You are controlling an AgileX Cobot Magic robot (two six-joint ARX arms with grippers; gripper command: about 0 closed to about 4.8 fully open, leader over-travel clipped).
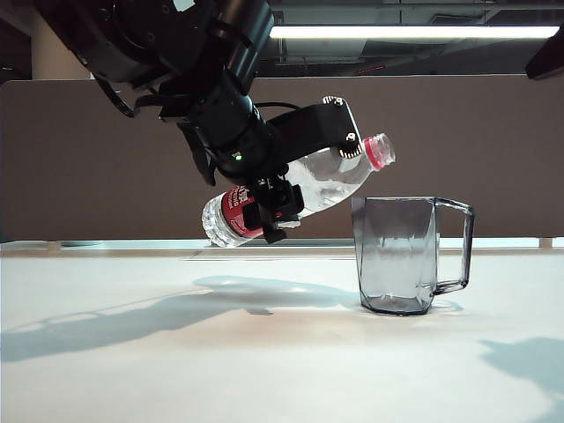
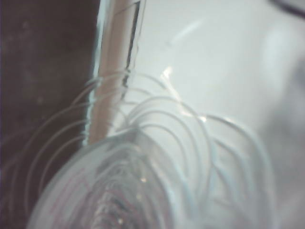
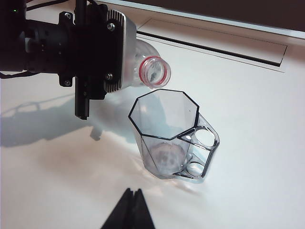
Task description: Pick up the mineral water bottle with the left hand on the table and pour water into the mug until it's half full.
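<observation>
The exterior view looks level across the table (image 1: 132, 352); the right wrist view looks down on the mug (image 3: 171, 138), shared by both; the left wrist view presses against the bottle (image 2: 119, 191).

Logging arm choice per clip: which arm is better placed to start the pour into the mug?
Left. Its pincer grips the bottle, tilted with its open mouth just above the mug rim. The right pincer is shut, holding nothing.

Left gripper (image 1: 280, 181) raised over the table, wrist rolled sideways, fingers clamped. Right gripper (image 3: 129, 212) higher, fingertips together.
</observation>
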